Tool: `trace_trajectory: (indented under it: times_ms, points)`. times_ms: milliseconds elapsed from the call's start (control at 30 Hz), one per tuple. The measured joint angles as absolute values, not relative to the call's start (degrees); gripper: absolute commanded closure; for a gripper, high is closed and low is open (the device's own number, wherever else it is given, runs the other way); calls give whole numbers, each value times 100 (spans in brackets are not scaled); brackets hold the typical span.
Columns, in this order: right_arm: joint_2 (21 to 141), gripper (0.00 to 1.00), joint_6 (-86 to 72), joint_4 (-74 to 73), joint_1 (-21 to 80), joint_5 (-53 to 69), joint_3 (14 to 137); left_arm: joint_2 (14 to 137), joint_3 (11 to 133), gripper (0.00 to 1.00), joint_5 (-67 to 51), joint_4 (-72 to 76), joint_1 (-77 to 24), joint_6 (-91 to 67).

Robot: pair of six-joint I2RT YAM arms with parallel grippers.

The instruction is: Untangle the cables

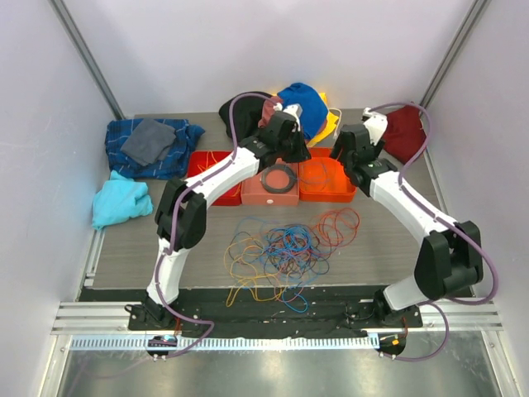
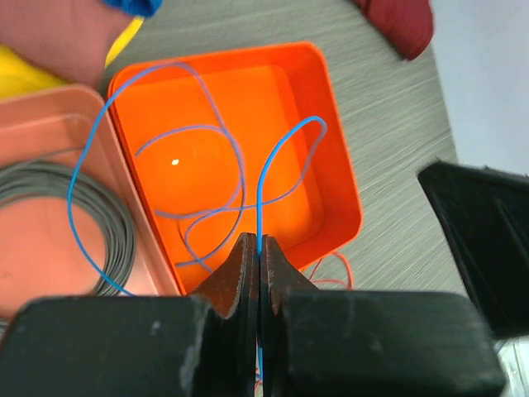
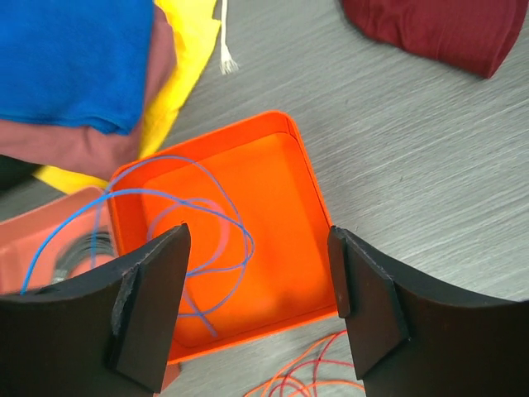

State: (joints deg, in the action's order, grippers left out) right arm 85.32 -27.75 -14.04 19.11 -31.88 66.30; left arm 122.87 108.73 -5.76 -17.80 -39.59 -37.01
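From above, most of the cables [image 1: 281, 248] lie in a loose tangle of orange, blue, yellow and red on the table, just on the arm-base side of the orange tray [image 1: 318, 188].

In the left wrist view, the left gripper [image 2: 259, 248] is pinched fully closed on a single blue cable [image 2: 259, 198]. The cable rises from the fingertips and loops down into the orange tray, and one long bend spills over the tray's wall on the side of the salmon tray [image 2: 41, 273]. Doing this step well probably means carrying the pinched end to hang squarely over the tray floor before letting go, and feeding the stray bend back inside the wall (a springy wire like this may well pop out otherwise).

In the right wrist view, the right gripper [image 3: 260, 302] hangs directly above the orange tray with its fingers spread wide and nothing between them. The blue loops lie beneath it, inside the tray. It looks well placed to press or tuck them if they creep toward the wall.
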Motion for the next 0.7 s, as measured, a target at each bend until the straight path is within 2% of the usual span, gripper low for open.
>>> trace_trajectory:
  times_ms: [133, 267, 433, 700]
  points:
    - [7859, 27, -2882, -1507, 1911, -3168, 6523, 12370, 11255, 100, -576, -1828, -3959, -3708]
    - [6628, 28, -2989, -1575, 1911, -3133, 6117, 12558, 11769, 100, -694, -1809, -3962, -3795]
    - [5422, 28, -3030, -1715, 1911, -3138, 5946, 12895, 12197, 100, -1238, -1227, -4007, -4320]
    - [4816, 28, -3030, -2241, 1911, -3135, 5990, 13710, 12584, 100, -2272, 473, -4307, -5629]
